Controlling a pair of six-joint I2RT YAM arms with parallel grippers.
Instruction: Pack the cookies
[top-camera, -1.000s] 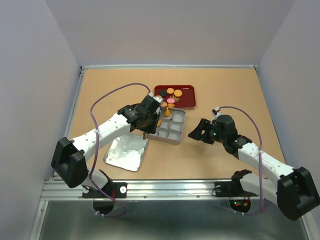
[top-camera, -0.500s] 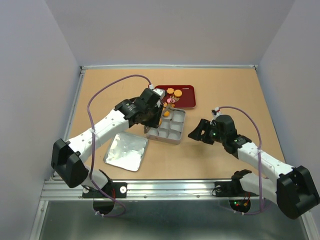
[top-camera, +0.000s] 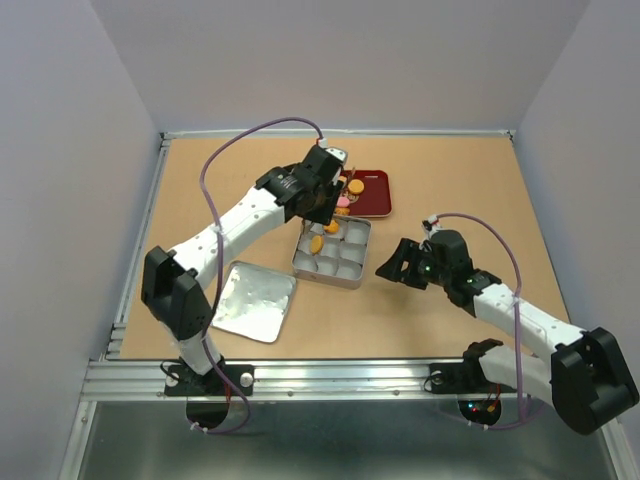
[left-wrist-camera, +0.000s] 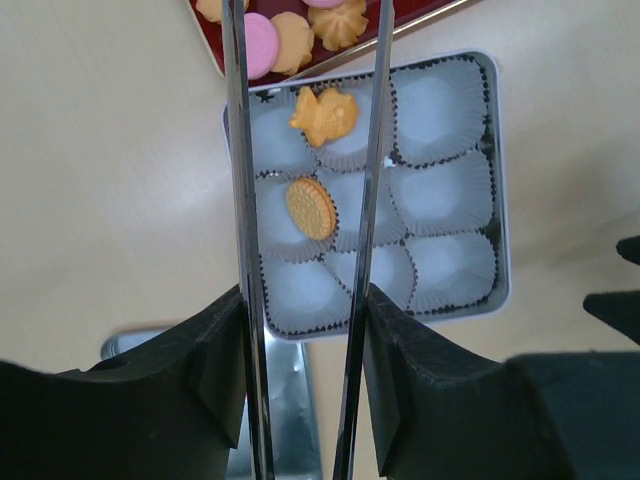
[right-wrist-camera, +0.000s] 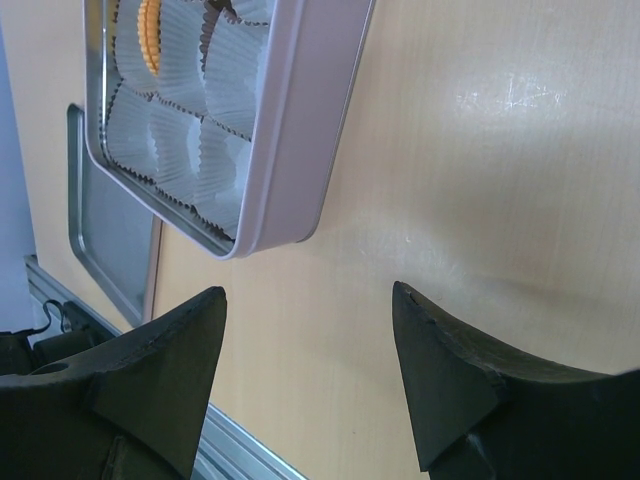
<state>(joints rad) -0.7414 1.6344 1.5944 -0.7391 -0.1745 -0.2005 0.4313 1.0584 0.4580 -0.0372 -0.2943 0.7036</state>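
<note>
The cookies lie in two places. An orange flower-shaped cookie (left-wrist-camera: 323, 115) and a round orange cookie (left-wrist-camera: 311, 208) sit in paper cups of the silver tin (left-wrist-camera: 498, 200). Pink (left-wrist-camera: 258, 45) and yellow ones (left-wrist-camera: 293, 40) lie on the dark red tray (top-camera: 375, 200). My left gripper (left-wrist-camera: 303, 300) is part open, holding metal tongs (left-wrist-camera: 238, 150), whose blades stand apart above the tin's left columns, tips out of view. It hovers at the tin's far edge by the tray (top-camera: 325, 200). My right gripper (top-camera: 392, 265) is open and empty, right of the tin (right-wrist-camera: 290, 130).
The tin's flat silver lid (top-camera: 253, 301) lies on the table near the left arm's base, also in the right wrist view (right-wrist-camera: 110, 230). The tin's rim (top-camera: 345, 283) is close to my right gripper. Walls enclose the table on three sides.
My left gripper has moved from the tin's near-left side toward the red tray. A round orange cookie now shows in the tin's left column. The right arm has not moved.
</note>
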